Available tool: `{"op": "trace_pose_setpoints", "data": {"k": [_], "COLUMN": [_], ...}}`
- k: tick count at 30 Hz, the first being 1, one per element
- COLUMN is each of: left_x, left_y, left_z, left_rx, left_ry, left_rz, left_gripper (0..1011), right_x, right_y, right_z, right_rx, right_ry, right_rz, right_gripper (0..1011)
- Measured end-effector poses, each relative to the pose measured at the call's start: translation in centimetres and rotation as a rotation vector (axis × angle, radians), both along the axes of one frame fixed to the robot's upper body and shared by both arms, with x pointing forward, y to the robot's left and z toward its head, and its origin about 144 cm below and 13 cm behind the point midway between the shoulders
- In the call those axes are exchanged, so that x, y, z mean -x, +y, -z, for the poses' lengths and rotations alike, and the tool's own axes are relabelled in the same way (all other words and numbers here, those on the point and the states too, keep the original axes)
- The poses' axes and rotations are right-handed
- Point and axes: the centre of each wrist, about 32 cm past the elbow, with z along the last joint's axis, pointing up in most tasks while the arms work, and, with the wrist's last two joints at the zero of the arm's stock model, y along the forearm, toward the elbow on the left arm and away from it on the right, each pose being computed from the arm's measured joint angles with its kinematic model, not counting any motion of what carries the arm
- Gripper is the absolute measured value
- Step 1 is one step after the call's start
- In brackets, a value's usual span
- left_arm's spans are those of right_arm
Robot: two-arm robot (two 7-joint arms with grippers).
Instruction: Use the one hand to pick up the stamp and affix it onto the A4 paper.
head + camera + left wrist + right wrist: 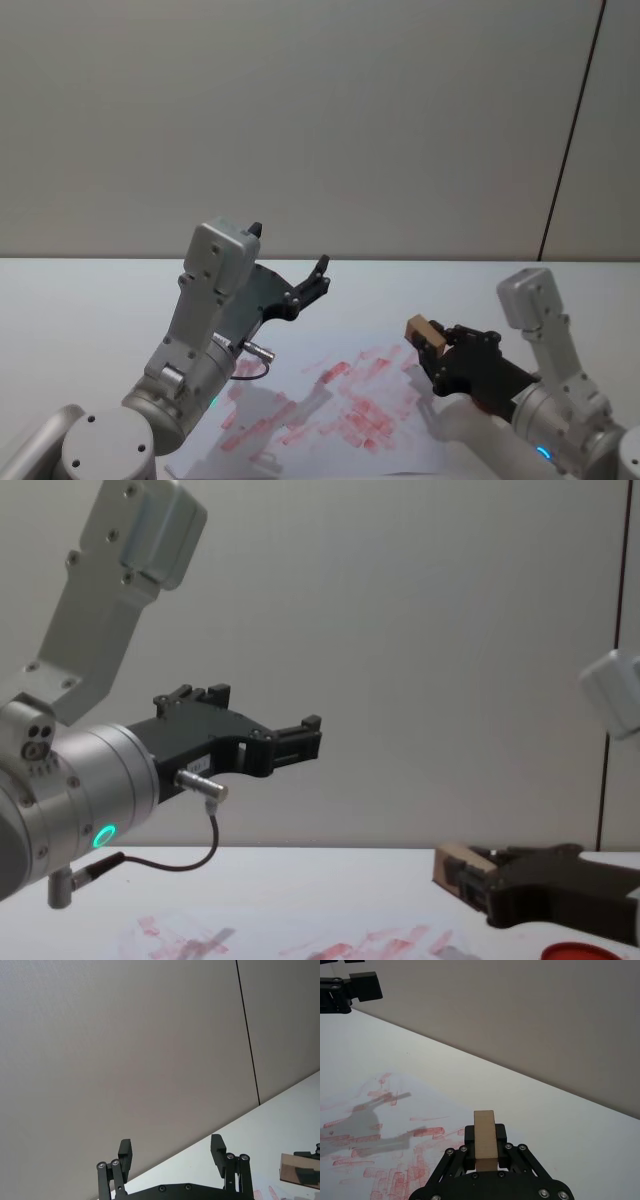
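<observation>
— Where is the stamp [420, 328] seen?
— It is gripped between the jaws of the right gripper [430, 345], in the air near the right edge of the A4 paper [330, 415].
— And the left gripper [312, 282]?
— It is held high above the paper's far left part, with the jaws spread wide.

White sheet smeared with red ink [340, 400] lies open between the arms. Black two-fingered left gripper [170, 1151] hangs raised, clear of it; flat round red disc [590, 950] sits beside right gripper [485, 1135] clamping tan wooden block [420, 328]
</observation>
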Motion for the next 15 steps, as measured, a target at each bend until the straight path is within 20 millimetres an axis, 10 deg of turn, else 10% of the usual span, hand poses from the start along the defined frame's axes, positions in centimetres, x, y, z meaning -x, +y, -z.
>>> {"op": "trace_pose_setpoints", "data": {"k": [15], "left_x": [0.0], "left_y": [0.0], "left_z": [0.0], "left_rx": [0.0], "left_ry": [0.0], "left_rz": [0.0], "left_gripper": [1003], "right_x": [-0.86], "right_y": [1.1], "right_z": [0.82], "right_rx": [0.034], "right_ry": [0.063], "right_rz": [-0.044], "right_gripper": [217]}}
